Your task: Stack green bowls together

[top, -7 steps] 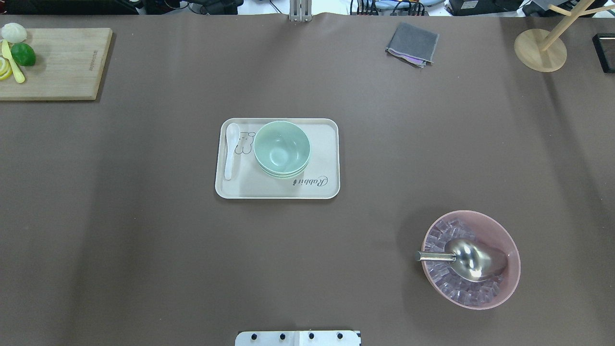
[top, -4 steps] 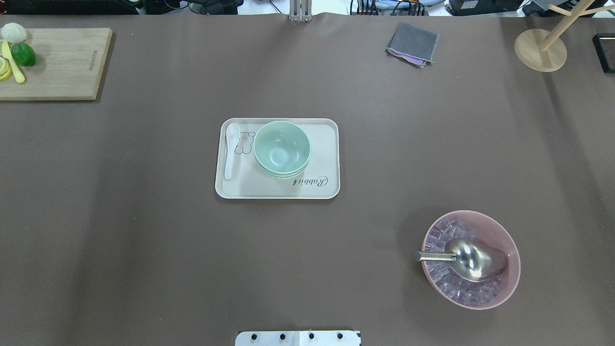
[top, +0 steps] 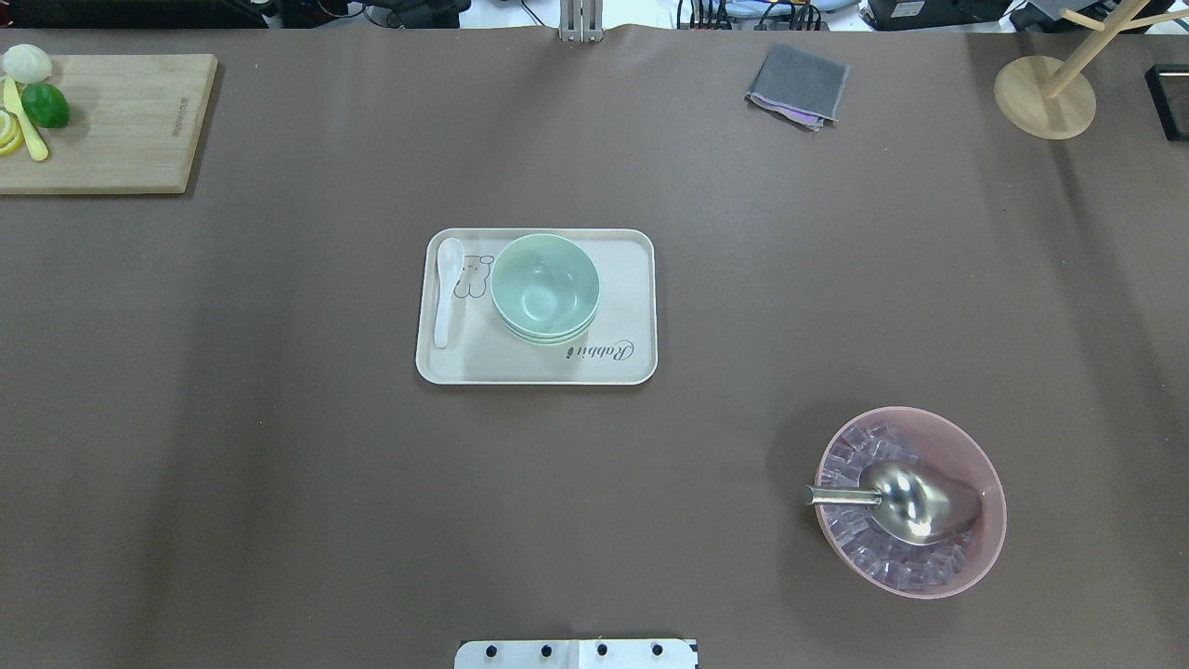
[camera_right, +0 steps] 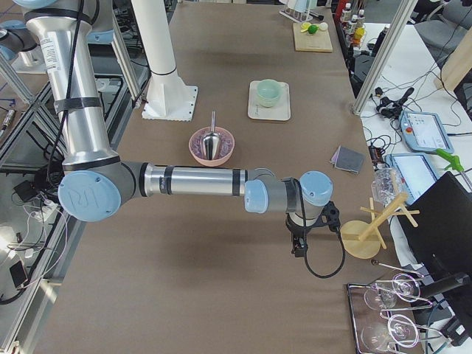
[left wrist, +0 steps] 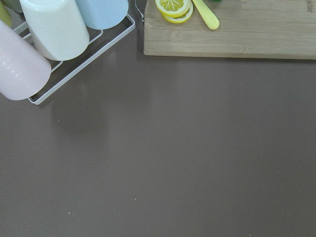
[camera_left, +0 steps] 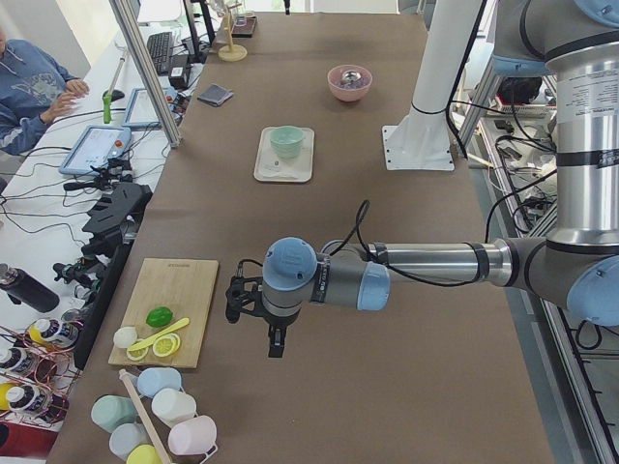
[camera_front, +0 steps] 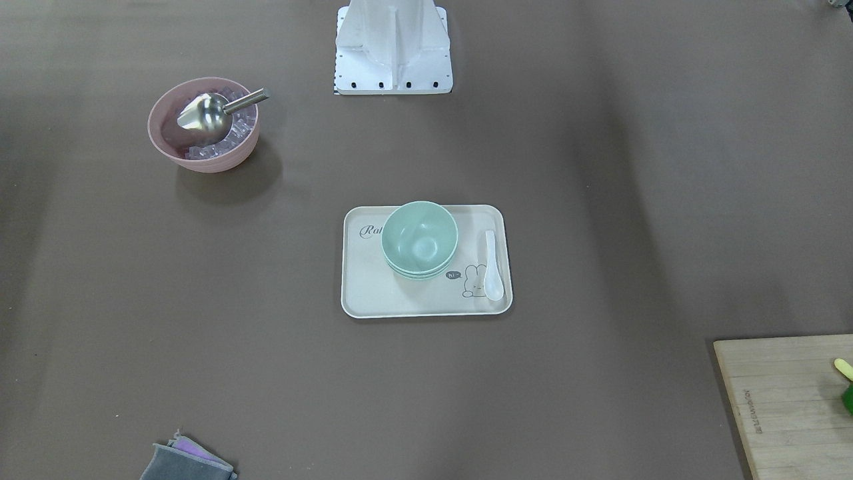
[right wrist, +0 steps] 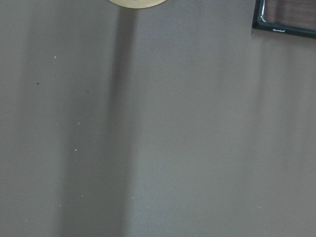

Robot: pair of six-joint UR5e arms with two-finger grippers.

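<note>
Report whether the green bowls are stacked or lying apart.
Stacked: the green bowls sit upright, nested in one pile on the tray, lower rims showing as layered edges under the top bowl.

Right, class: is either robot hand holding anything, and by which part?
Nothing appears to be held. The left hand and the right hand hang far from the green bowls, which sit nested on the tray.

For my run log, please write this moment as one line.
task: green bowls stacked on tray | left claw: far off, state unclear | right claw: far off, state unclear
</note>
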